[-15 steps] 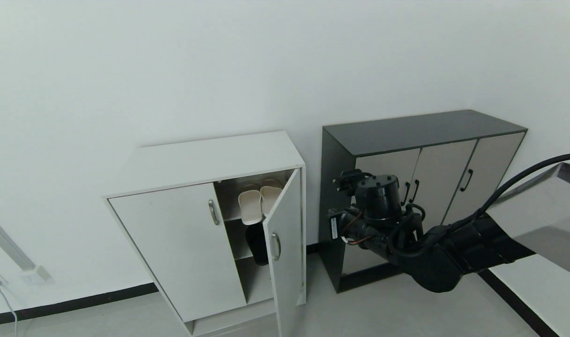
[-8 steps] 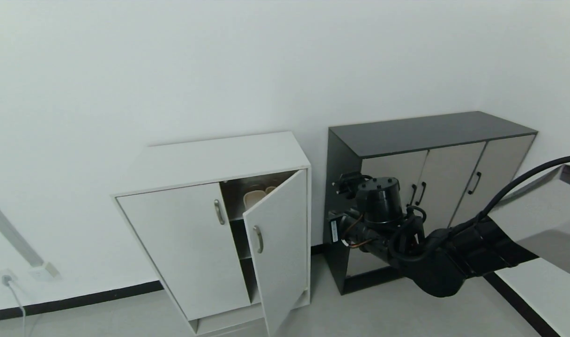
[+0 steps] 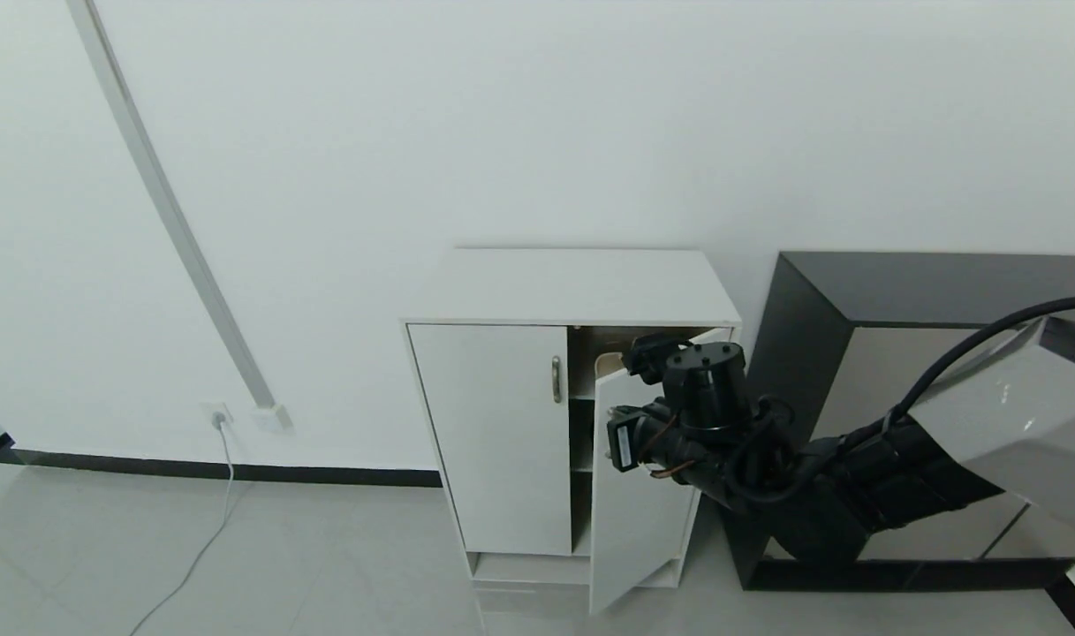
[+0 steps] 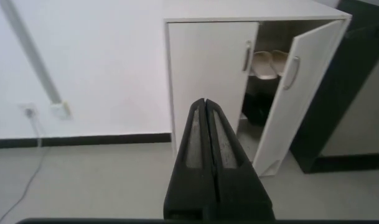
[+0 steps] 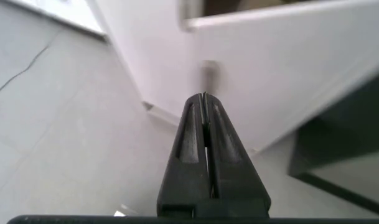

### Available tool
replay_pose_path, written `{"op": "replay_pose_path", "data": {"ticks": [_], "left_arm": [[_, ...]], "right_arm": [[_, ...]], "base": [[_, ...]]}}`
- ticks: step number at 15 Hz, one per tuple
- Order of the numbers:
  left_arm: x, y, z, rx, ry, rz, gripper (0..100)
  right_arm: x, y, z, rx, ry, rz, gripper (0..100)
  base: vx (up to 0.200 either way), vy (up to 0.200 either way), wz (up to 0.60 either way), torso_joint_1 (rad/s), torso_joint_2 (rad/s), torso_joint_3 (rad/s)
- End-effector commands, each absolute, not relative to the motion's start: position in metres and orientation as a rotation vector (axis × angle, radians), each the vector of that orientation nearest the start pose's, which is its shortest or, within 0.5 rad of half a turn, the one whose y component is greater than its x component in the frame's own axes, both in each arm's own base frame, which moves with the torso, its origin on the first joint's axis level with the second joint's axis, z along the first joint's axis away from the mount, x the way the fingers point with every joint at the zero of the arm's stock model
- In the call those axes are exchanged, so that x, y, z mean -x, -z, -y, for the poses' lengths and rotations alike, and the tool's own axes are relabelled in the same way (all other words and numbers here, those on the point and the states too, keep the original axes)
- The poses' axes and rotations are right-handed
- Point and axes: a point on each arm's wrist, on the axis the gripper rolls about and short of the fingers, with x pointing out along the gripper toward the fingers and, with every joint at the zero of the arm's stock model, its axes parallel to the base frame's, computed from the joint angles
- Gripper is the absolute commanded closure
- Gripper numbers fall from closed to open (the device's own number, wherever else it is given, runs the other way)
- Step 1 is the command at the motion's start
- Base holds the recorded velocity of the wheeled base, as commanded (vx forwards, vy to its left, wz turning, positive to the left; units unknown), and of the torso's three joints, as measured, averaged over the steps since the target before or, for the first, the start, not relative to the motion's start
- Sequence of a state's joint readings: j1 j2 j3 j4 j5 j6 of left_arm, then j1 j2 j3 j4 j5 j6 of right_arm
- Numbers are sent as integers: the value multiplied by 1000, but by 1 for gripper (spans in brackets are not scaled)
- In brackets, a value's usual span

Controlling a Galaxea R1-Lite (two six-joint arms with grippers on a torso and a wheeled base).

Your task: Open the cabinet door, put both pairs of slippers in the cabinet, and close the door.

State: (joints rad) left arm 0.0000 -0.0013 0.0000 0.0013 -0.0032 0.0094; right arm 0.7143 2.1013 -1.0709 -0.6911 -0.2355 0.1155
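Note:
The white cabinet [image 3: 581, 287] stands against the wall. Its left door [image 3: 493, 433] is closed and its right door [image 3: 634, 521] hangs partly ajar. A pale slipper [image 3: 607, 363] peeks through the gap. From the left wrist view, the pale slippers [image 4: 271, 63] lie on the upper shelf, with dark slippers [image 4: 259, 107] on the shelf below. My right arm [image 3: 705, 389] is directly in front of the ajar door. The right gripper [image 5: 203, 98] is shut and empty, pointing at the door face [image 5: 289, 56] near its handle [image 5: 208, 73]. My left gripper [image 4: 205, 102] is shut and empty, well back from the cabinet.
A dark cabinet [image 3: 864, 287] stands right beside the white one. On the wall to the left are a slanting cable duct [image 3: 162, 208] and a socket [image 3: 216, 413] with a cord trailing over the floor. The grey floor in front and to the left is free.
The head camera has swung, shifting the whole picture to the right. The right door has swung from wide open to partly ajar, and my right arm now sits in front of it.

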Motion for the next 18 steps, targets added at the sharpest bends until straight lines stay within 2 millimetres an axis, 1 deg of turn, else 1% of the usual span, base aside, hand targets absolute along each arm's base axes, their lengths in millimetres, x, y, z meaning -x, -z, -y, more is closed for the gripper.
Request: {"op": "replay_pose_path", "data": {"ticks": [1,3,5,7,8,10,12,16,18], "left_arm": [[23,-75,0,-9,0,0,100],[23,-75,0,-11,-2,-2,100],[23,-75,0,-14,0,-2,100],[23,-75,0,-12,2,-2,100],[23,-75,0,-12,-2,-2,100],[23,-75,0,-12,2,-2,100],[23,-75,0,-12,0,-2,100],[23,-75,0,-12,0,-2,100],[23,-75,0,-12,2,-2,100]], "right_arm": [[-307,-108,-258,47,-468,-344,100],[-305,-107,-257,43,-477,-331,100],[-296,-104,-250,75,-481,-332,100],[-281,-97,-237,105,-498,-348,100],[-278,-96,-235,104,-510,-347,100],[-264,-89,-223,108,-517,-359,100],[-255,-88,-216,114,-519,-371,100],[-246,-86,-210,119,-522,-383,100],[-239,-81,-204,132,-520,-410,100]], "base": [[0,0,0,0,0,0],[0,0,0,0,0,0],[0,0,0,0,0,0],[0,0,0,0,0,0],[0,0,0,0,0,0],[200,0,0,2,2,0],[200,0,0,5,2,-2],[200,0,0,2,0,7],[200,0,0,2,2,2]]}}
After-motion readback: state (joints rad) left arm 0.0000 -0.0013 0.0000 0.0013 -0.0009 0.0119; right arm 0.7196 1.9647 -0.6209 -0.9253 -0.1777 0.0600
